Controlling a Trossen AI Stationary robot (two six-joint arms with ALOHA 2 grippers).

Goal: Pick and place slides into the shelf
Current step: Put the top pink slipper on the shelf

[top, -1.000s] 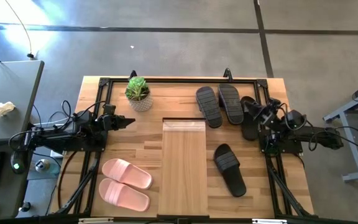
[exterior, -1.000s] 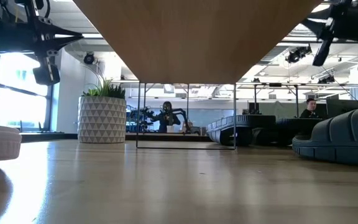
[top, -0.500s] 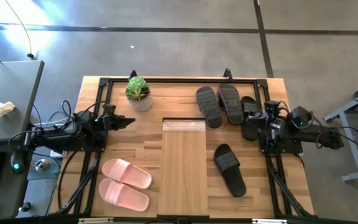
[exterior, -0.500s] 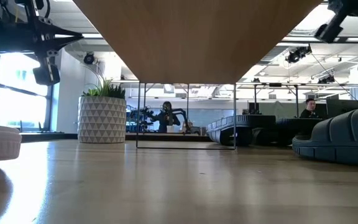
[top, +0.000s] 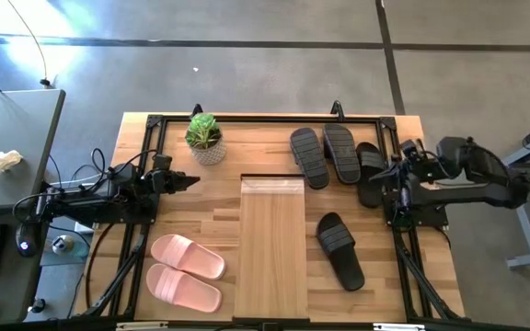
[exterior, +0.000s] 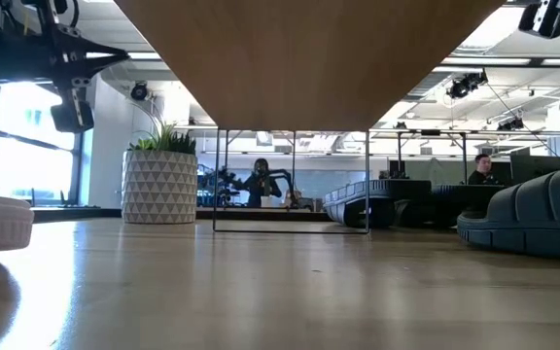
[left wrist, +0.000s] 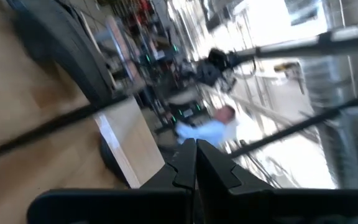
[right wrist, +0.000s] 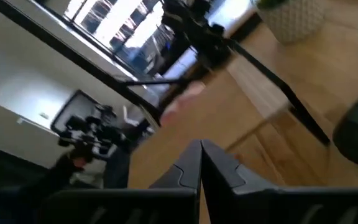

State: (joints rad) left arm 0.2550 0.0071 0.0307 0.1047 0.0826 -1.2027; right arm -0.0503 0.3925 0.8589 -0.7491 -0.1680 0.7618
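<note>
Drawing the right gripper point(top: 396, 171) back toward the right edge of the light butcher-block bench point(top: 201, 216), off the third black ribbed slide point(top: 369, 173) it was hovering over a second ago, and lifting it higher, so that in the low view only a dark part is showing at the upper right corner. Keeping its dark fingers point(right wrist: 179, 177) pressed together and carrying nothing, as the right wrist view is showing. Holding the left gripper point(top: 194, 179) where it was, waiting above the left side of the bench just below the small green plant in a white patterned pot point(top: 205, 138), fingers point(left wrist: 179, 171) likewise clenched on nothing. Leaving every slide unmoved: two black ribbed slides point(top: 308, 156) point(top: 340, 152) lying side by side near the far edge, the third just right of them beside the right gripper, a fourth black slide point(top: 339, 250) resting alone on the bench right of the shelf. Leaving the pale pink pair of slides point(top: 187, 257) point(top: 184, 287) lying together at the near left, well apart from the black ones. Keeping the low narrow shelf with the long light-wood plank top point(top: 271, 248) standing in the middle of the bench, with no slide lying on its top.
</note>
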